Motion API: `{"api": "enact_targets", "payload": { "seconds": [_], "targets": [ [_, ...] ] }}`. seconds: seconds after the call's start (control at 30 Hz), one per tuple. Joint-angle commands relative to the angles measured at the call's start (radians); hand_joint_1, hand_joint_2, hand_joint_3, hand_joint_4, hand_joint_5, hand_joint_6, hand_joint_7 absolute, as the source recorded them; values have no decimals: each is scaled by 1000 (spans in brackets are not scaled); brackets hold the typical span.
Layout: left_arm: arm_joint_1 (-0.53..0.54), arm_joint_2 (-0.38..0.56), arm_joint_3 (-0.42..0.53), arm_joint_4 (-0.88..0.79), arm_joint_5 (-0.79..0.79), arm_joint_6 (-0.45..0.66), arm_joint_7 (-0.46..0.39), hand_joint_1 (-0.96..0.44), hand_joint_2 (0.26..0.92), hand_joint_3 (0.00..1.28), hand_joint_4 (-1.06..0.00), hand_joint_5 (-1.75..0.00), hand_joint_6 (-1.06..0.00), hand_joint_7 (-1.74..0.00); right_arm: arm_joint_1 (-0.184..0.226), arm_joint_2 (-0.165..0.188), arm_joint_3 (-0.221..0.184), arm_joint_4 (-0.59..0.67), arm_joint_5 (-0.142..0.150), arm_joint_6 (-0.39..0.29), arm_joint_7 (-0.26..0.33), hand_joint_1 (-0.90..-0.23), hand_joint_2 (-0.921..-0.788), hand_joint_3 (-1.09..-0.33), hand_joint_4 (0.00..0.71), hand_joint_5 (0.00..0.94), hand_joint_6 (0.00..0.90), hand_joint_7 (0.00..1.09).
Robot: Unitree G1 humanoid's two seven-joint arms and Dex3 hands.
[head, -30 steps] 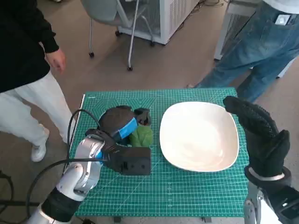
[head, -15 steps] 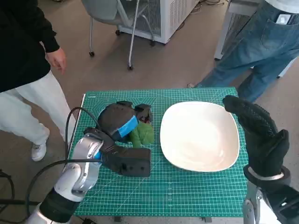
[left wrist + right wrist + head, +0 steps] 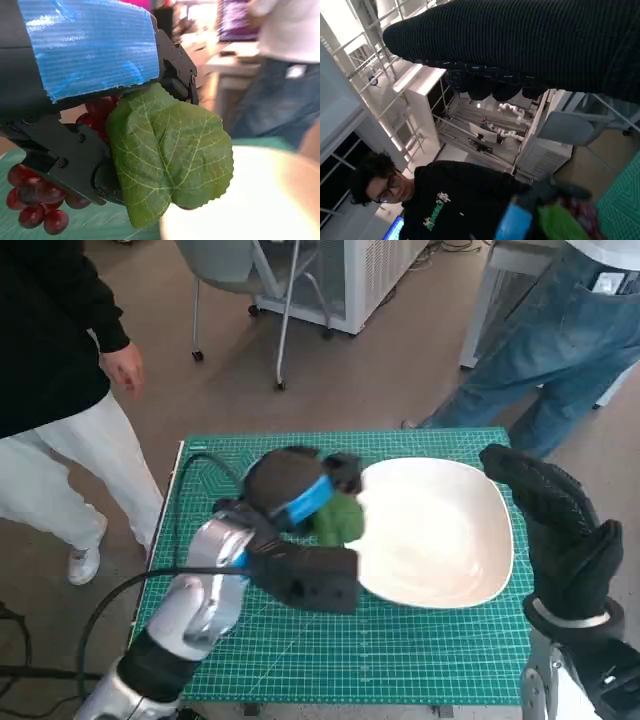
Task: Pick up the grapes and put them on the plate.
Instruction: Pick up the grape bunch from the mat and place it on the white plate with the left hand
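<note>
- The left hand (image 3: 290, 490) grips the grapes (image 3: 35, 200) with their broad green leaf (image 3: 338, 520); in the left wrist view the dark red cluster hangs under the black fingers (image 3: 65, 155) and the leaf covers most of it.
- The bunch is held up off the green cutting mat (image 3: 400, 650), at the near-left edge of the white plate (image 3: 440, 530), the leaf just overlapping the plate's rim in the head view.
- Judged from this, the pick-up is done; what is left is to carry the bunch further over the plate, lower it and let go.
- The right hand (image 3: 560, 530), gloved, holds nothing; it stands upright beside the plate's right edge, fingers extended.
- Nothing lies on the plate or between it and the bunch, so the way looks open.
- Beyond the bench, away from the plate, one person (image 3: 50, 390) stands at the left, another in jeans (image 3: 560, 350) at the far right, with a chair (image 3: 250, 280) behind.
</note>
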Motion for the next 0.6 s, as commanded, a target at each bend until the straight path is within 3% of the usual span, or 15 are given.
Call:
{"api": "enact_targets", "payload": {
  "seconds": [0.03, 0.33, 0.5, 0.6],
  "targets": [
    [-94, -43, -21, 44, -2, -27, -13, 3, 907, 112, -677, -1321, -621, -1036, 25, -8, -9, -14, 0, 11, -11, -547, -921, -642, 351, 0, -1, 691],
    [-233, -144, -55, 249, -26, -141, 58, 2, 890, 131, -654, -1329, -664, -1019, 45, -12, -29, -52, 3, 24, -26, -541, -921, -645, 358, 4, 3, 702],
    [-320, -216, -75, 414, -33, -192, 102, 4, 736, 522, -513, -1583, -569, -1144, 62, -11, -40, -85, -5, 33, -44, -540, -921, -644, 364, 7, 4, 709],
    [-373, -261, -84, 512, -37, -206, 113, 4, 729, 548, -486, -1615, -570, -1141, 73, -12, -49, -104, -12, 37, -58, -537, -921, -641, 366, 8, 6, 711]
  ]
}}
